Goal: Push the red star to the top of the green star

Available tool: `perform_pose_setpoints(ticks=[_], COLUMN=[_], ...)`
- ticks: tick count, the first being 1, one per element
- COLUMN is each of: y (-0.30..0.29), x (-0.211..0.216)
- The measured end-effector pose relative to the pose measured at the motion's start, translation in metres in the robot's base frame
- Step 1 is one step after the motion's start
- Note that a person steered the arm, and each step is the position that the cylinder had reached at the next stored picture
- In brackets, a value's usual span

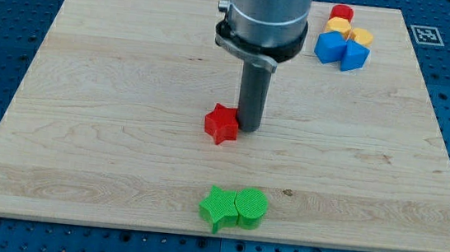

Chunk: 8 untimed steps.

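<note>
Your red star-shaped block (221, 124) sat mid-board on the light wooden board (84, 129), well above the green star-shaped block (217, 209) touching a green round block (251, 208). My tip (249, 128) touched its right side; a bare rod, holding nothing. Blue, yellow and red blocks (343, 38) clustered top right.

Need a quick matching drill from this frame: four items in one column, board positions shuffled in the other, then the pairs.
Items:
1. red star
2. green star
3. my tip
4. blue blocks

Places:
A. near the view's bottom edge, touching a rounded green block
B. board centre, left of the rod's end
C. the view's top right, in a cluster with yellow blocks and a red block
D. against the red star's right side

Pairs: 1-B, 2-A, 3-D, 4-C
</note>
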<state>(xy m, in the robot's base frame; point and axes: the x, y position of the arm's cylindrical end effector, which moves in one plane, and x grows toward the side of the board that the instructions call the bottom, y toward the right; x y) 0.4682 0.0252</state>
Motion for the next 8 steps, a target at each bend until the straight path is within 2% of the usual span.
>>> perform_pose_setpoints(ticks=[1,2,3,7,8], y=[-0.004,-0.032,-0.032,-0.036,-0.036], x=[-0.031,-0.032,0.000,0.057,0.058])
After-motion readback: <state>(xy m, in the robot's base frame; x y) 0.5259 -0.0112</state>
